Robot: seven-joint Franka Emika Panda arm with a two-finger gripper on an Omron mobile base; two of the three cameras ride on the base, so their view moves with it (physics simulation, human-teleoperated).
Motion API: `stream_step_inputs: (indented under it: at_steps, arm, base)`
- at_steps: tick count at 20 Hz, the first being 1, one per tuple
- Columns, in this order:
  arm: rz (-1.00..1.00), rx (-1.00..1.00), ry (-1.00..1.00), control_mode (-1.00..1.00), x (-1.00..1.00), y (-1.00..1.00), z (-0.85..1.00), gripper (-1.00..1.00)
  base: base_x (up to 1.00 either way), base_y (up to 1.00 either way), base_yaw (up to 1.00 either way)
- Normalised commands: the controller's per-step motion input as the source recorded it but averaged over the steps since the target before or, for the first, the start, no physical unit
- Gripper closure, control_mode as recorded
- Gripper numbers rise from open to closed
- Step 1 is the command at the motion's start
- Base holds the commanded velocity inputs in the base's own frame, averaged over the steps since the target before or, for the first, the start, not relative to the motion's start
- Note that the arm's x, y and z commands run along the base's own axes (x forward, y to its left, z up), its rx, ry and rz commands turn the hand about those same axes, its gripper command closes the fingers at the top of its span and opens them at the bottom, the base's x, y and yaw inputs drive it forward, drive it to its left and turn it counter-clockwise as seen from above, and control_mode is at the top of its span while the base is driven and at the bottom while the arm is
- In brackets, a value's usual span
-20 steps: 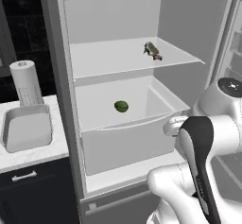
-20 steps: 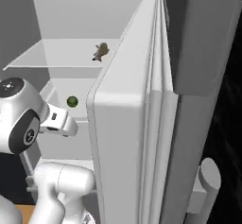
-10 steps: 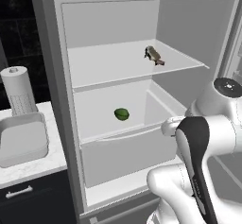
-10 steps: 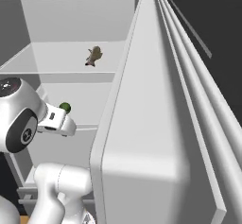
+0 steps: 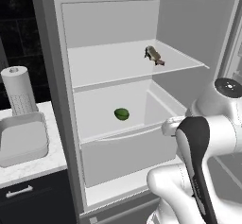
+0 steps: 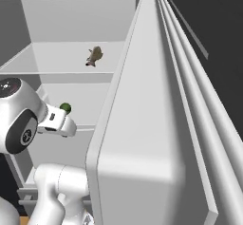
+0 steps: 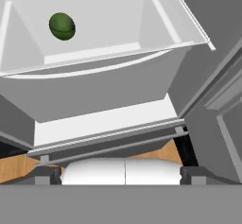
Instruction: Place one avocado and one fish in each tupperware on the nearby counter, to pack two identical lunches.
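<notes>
A round green avocado (image 5: 121, 114) lies on the lower shelf, over the closed fridge drawer; it also shows as avocado (image 6: 65, 107) and avocado (image 7: 62, 26). An olive-brown fish (image 5: 152, 55) rests on the shelf above, also visible as fish (image 6: 95, 55). A grey tupperware (image 5: 21, 140) sits on the white counter (image 5: 28, 168) left of the fridge. My gripper (image 7: 120, 175) is open and holds nothing. It hangs in front of the drawer, to the right of and nearer than the avocado, looking down over the drawer's front.
The fridge door (image 6: 156, 124) stands open along the right, close beside my arm. A paper towel roll (image 5: 19, 90) stands behind the tupperware. Dark cabinet fronts (image 5: 33, 199) run under the counter. The drawer's front wall (image 7: 94, 90) lies between my fingers and the avocado.
Both base views have shifted: the fridge has grown larger and the counter has slid left, so the camera has moved. The gripper stays open in front of the drawer.
</notes>
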Motion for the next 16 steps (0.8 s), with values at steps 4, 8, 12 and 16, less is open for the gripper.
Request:
stream_step_inputs:
  at_steps: [4, 8, 12, 16]
  arm:
    - [0.04, -0.01, -0.25, -1.0, 0.1, 0.1, 0.21, -1.0]
    - [0.12, -0.07, -0.35, -1.0, 0.37, 0.22, 0.71, -1.0]
    - [0.06, -0.06, -0.51, -1.0, 0.48, 0.13, 0.91, -1.0]
    - [0.0, 0.03, -0.38, -1.0, 0.6, -0.09, 1.0, -1.0]
  base:
    - [0.02, 0.03, 0.0]
    - [0.0, 0.0, 0.0]
    - [0.0, 0.0, 0.0]
    - [0.0, 0.0, 0.0]
